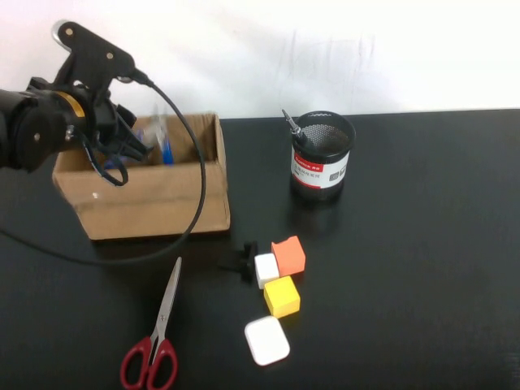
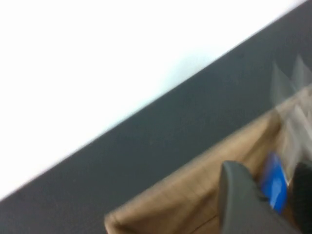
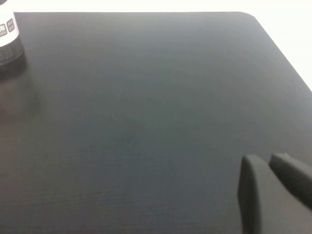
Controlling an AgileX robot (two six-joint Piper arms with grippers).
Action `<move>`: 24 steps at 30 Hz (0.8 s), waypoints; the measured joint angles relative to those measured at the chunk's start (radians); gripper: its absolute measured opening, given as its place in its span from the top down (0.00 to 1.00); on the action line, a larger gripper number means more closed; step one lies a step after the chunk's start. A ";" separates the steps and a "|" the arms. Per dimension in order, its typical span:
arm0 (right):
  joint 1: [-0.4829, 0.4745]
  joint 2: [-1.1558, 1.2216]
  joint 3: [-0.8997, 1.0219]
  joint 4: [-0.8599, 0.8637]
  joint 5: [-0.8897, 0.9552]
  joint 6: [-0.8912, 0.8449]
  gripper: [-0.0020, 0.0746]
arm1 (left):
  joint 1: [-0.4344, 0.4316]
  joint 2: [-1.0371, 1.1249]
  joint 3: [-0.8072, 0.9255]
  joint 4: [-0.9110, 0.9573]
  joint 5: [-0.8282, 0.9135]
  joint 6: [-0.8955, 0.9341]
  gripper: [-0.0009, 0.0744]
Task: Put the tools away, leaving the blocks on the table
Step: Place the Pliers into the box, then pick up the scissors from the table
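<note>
My left gripper (image 1: 134,143) hangs over the cardboard box (image 1: 154,207), open. The blue-handled pliers (image 1: 165,146) sit between its fingers (image 2: 239,195), inside the box, and the blue handle (image 2: 274,187) shows blurred in the left wrist view. Red-handled scissors (image 1: 154,341) lie shut on the table (image 1: 422,268) in front of the box. The slim black tool (image 1: 291,123) leans in the mesh cup (image 1: 322,158). Orange (image 1: 288,255), white (image 1: 266,270) and yellow (image 1: 282,296) blocks sit together mid-table. My right gripper (image 3: 265,158) is shut and empty above bare tabletop, outside the high view.
A white rounded-square case (image 1: 266,340) lies just in front of the yellow block. A small black knob piece (image 1: 244,258) rests left of the white block. The left arm's cable loops over the box's front wall. The cup (image 3: 7,34) shows at the edge of the right wrist view.
</note>
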 joint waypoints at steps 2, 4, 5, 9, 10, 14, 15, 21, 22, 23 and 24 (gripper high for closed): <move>0.000 0.000 0.000 0.000 0.000 0.000 0.98 | 0.000 0.000 0.000 0.000 -0.001 0.000 0.66; 0.000 0.000 0.000 0.000 0.000 0.000 0.98 | 0.000 0.000 0.000 0.000 -0.001 -0.004 0.63; 0.000 0.000 0.000 0.000 0.000 0.000 0.98 | 0.000 0.000 0.000 0.000 0.002 -0.009 0.62; 0.000 0.000 0.000 0.000 0.000 0.000 0.98 | -0.005 -0.027 0.000 0.000 0.047 -0.027 0.61; 0.000 0.000 0.000 0.000 0.000 0.000 0.98 | -0.007 -0.044 0.000 0.000 0.061 -0.038 0.61; 0.000 0.000 0.000 0.000 0.000 0.000 0.98 | -0.026 -0.146 0.000 0.000 0.167 -0.099 0.63; 0.000 0.000 0.000 0.000 0.000 0.000 0.98 | -0.029 -0.178 0.000 0.000 0.202 -0.112 0.65; 0.000 0.000 0.000 0.000 0.000 0.000 0.98 | -0.033 -0.301 0.000 -0.022 0.494 -0.267 0.70; 0.000 0.000 0.000 0.000 0.000 0.000 0.98 | -0.033 -0.302 0.000 -0.037 0.562 -0.272 0.70; 0.000 0.000 0.000 0.000 0.000 0.000 0.98 | -0.033 -0.302 0.000 -0.056 0.619 -0.276 0.70; 0.000 0.000 0.000 0.000 0.000 0.000 0.98 | -0.033 -0.298 0.002 -0.079 0.661 -0.278 0.70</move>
